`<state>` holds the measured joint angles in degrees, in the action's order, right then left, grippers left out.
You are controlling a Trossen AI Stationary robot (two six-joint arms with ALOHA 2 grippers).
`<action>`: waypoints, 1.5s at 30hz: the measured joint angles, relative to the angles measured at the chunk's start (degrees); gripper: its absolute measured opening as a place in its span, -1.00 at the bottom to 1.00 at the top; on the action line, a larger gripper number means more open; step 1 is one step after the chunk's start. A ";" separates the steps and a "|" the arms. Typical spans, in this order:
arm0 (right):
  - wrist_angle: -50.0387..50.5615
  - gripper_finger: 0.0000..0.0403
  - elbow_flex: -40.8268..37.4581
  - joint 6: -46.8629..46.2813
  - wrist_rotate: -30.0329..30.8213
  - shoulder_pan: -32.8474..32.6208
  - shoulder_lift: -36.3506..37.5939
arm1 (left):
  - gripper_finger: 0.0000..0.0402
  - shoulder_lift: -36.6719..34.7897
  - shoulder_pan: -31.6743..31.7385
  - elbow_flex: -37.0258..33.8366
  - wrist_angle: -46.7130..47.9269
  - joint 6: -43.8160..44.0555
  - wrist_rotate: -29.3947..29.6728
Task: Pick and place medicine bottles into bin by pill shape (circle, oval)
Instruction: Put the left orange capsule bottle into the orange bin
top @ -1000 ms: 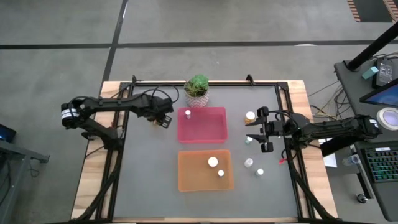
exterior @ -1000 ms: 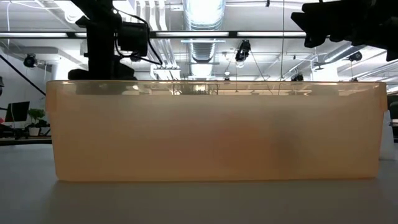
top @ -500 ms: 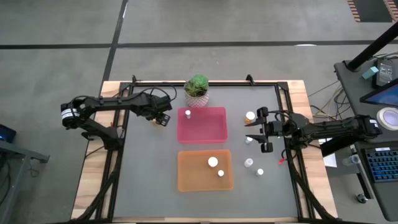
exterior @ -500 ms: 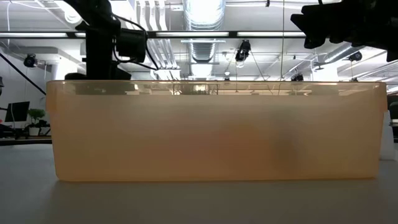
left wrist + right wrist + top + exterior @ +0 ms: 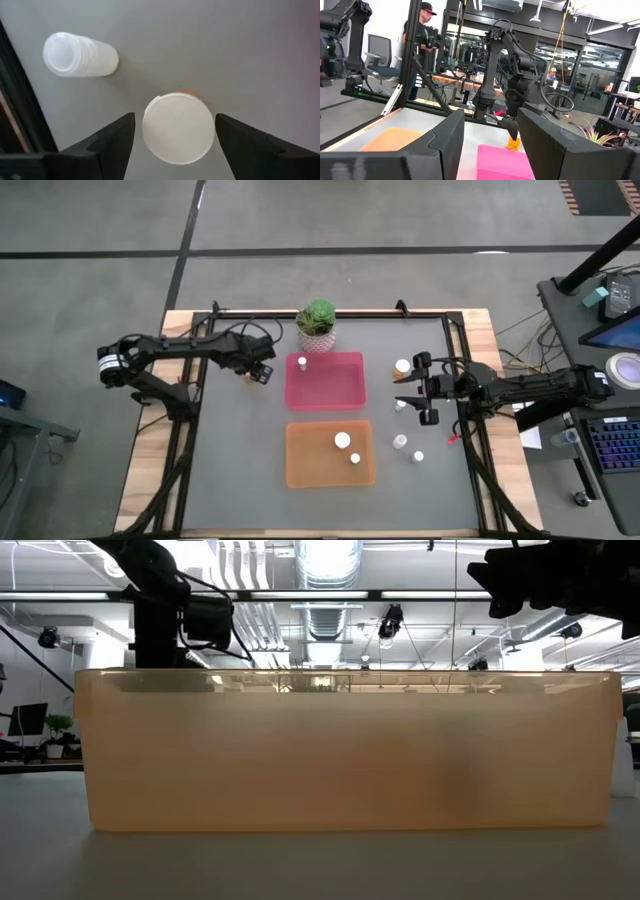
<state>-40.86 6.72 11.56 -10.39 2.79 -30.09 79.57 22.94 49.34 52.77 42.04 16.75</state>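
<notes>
My left gripper (image 5: 259, 372) hangs open, pointing down, left of the pink tray (image 5: 345, 395). In the left wrist view its fingers (image 5: 116, 137) stand on either side of an upright orange bottle with a white cap (image 5: 178, 127), not touching it. A white bottle (image 5: 80, 55) stands upright on the table nearby. One bottle (image 5: 301, 362) stands in the pink tray, two (image 5: 342, 440) (image 5: 354, 458) in the orange tray (image 5: 305, 465). Several more (image 5: 402, 366) (image 5: 400, 442) stand around my right gripper (image 5: 427, 390), which waits open and raised at the right.
A potted plant (image 5: 317, 323) stands at the far edge behind the pink tray. The orange tray's near wall (image 5: 350, 750) fills the low view. Black frame rails (image 5: 190, 430) run along the table's sides. Bare grey table lies left of the orange tray.
My left gripper has edged toward the table's left edge and sunk a little over the bottle. The right arm has kept still, and no bottle has moved.
</notes>
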 joint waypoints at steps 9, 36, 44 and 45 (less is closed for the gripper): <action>0.00 -0.12 0.00 0.01 0.02 0.00 0.00 | 0.27 0.00 -0.02 -0.89 -1.55 -0.42 0.00; 0.00 -0.12 0.02 0.03 0.02 0.00 0.00 | -0.02 0.00 -4.28 7.67 10.92 -2.18 0.00; -0.07 -0.12 0.02 0.50 0.15 0.02 0.00 | -0.02 0.00 -16.43 19.37 13.24 -6.89 -2.32; -0.09 -0.12 0.02 0.58 0.43 0.00 0.00 | -0.02 0.00 -18.28 20.94 13.24 -7.11 -2.34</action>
<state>-40.95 6.74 12.14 -9.96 2.79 -30.09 79.57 4.66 70.28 66.02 34.93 14.41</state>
